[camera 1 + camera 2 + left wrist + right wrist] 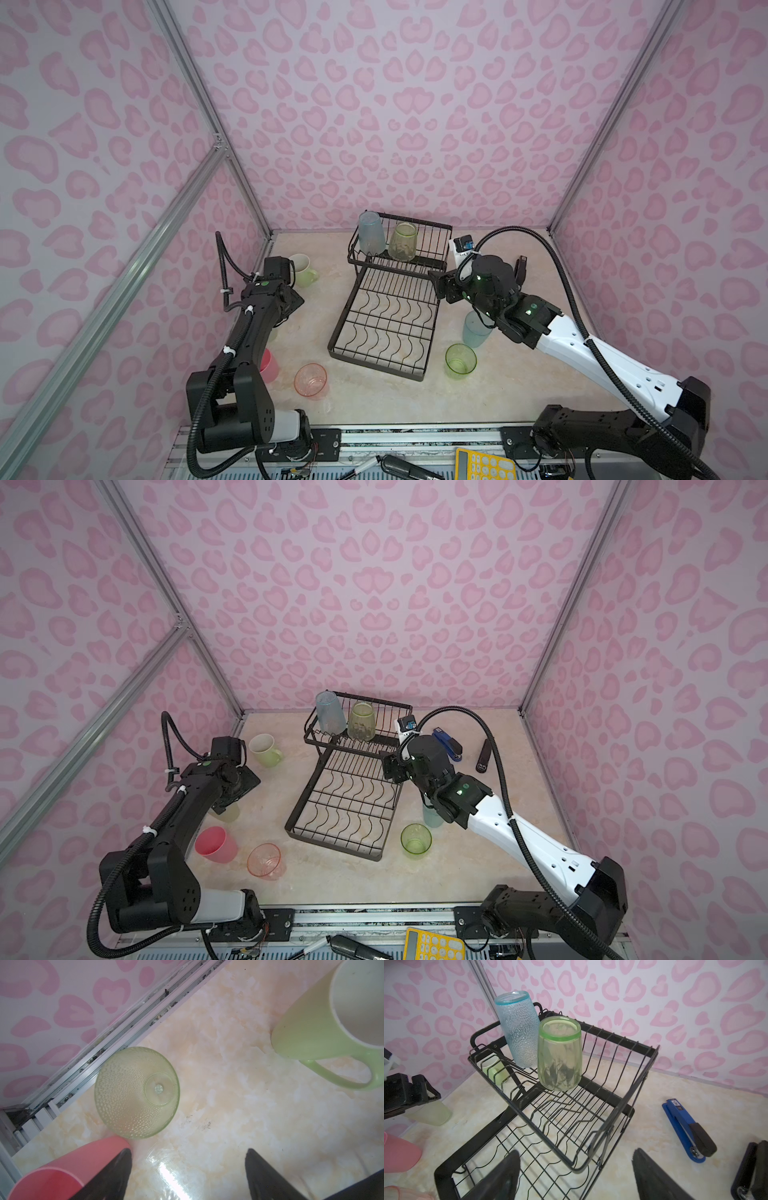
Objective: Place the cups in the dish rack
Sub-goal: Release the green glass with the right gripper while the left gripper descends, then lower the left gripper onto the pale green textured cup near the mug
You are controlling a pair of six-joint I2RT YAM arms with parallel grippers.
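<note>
Cups: two in the dish rack (pixel 374 365), six out on the desk (pixel 374 407).
Rack sits mid-desk; its raised basket holds a blue cup (pixel 371 233) and a green cup (pixel 403 242), both upside down, side by side. Over the desk the left tool (pixel 188 1153) stands wide, holding nothing, near an upright dotted green cup (pixel 136 1093); a solid pink cup (pixel 68 1167) sits just beside one finger. Beyond that arm stands the mug (pixel 302 269), mouth up. A clear pink cup (pixel 310 379) stands upright near the rack's front left corner. Over the rack's lower tray, close to the raised basket, the right tool (pixel 576 1152) is wide and holds nothing. Right of the rack: a bright green cup (pixel 460 360), upright, and a pale blue cup (pixel 473 330) partly hidden under the right arm.
</note>
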